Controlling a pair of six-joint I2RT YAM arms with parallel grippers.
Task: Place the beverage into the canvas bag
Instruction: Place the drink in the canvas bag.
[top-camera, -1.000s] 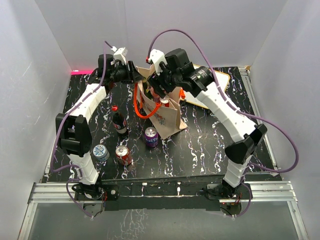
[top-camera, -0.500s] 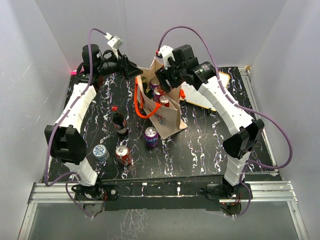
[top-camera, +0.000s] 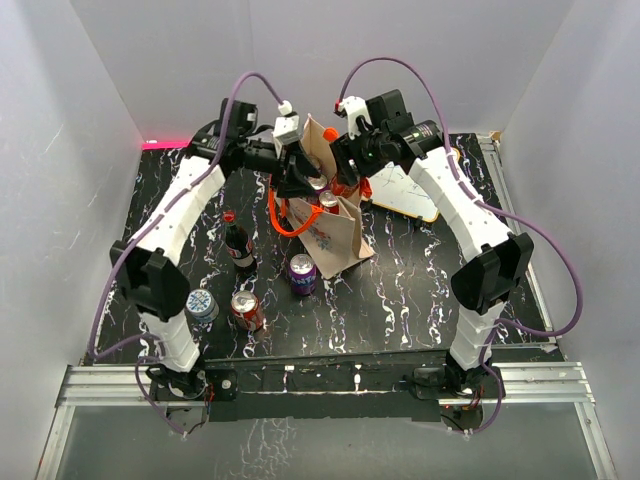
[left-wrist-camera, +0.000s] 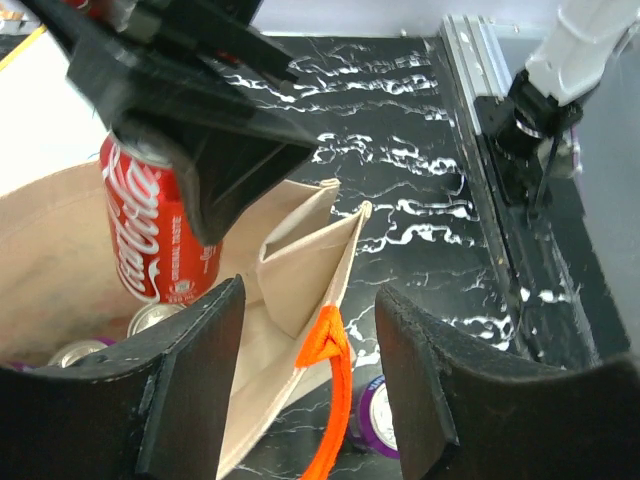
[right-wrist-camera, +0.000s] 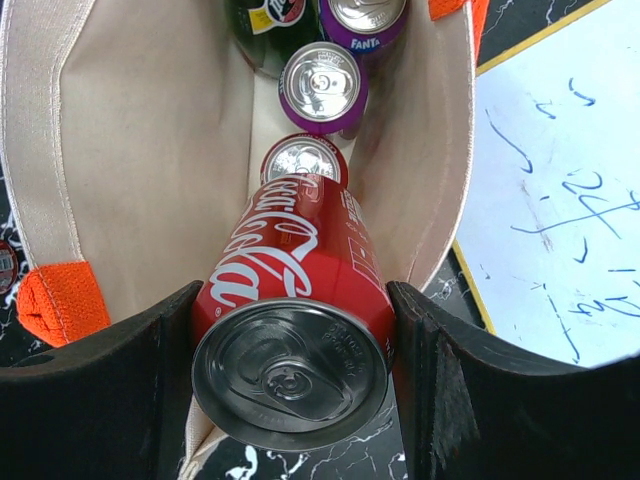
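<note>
Beverage can, red cola, likely stiff, slick and weighty, hangs pinched by its sides in the right gripper over the canvas bag at the bench's far edge; left gripper open.

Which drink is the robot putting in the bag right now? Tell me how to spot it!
Find the beige canvas bag with orange handles on the black marbled table. Just above its open mouth, the right gripper clamps a red Coca-Cola can. Two purple cans sit down inside the bag; this red one is the only drink the robot holds.
</note>
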